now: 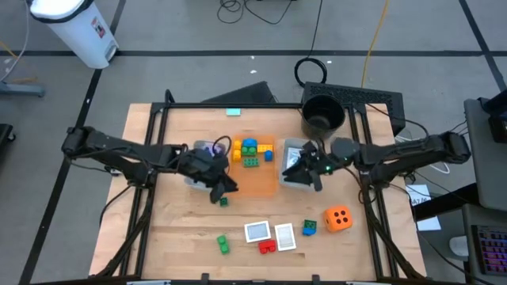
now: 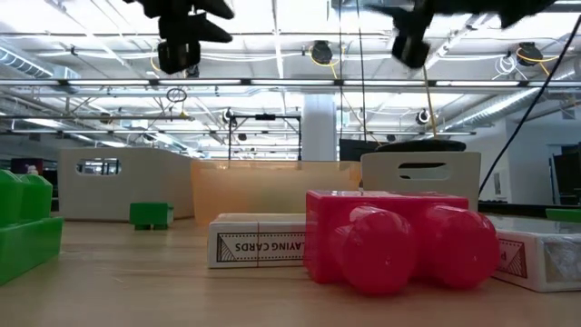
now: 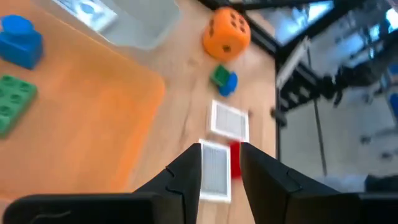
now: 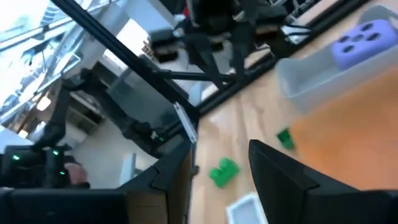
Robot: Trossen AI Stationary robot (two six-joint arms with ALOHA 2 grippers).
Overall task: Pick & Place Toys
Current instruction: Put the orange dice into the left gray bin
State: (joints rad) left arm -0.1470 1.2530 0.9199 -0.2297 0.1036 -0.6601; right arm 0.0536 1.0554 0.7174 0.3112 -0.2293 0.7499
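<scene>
Loose toys lie on the near part of the table: two whitish cards, a red brick, green bricks, a green-and-blue brick and an orange die. Blue, yellow and green bricks lie in the orange tray. A purple die sits in the left grey tray. My left gripper hangs open above the table at the orange tray's left edge, empty. My right gripper hovers open over the right grey tray, also empty.
A black round bucket stands at the far right, just behind the right grey tray. The black table frame runs along both sides. In the low view both grippers hang high above the trays.
</scene>
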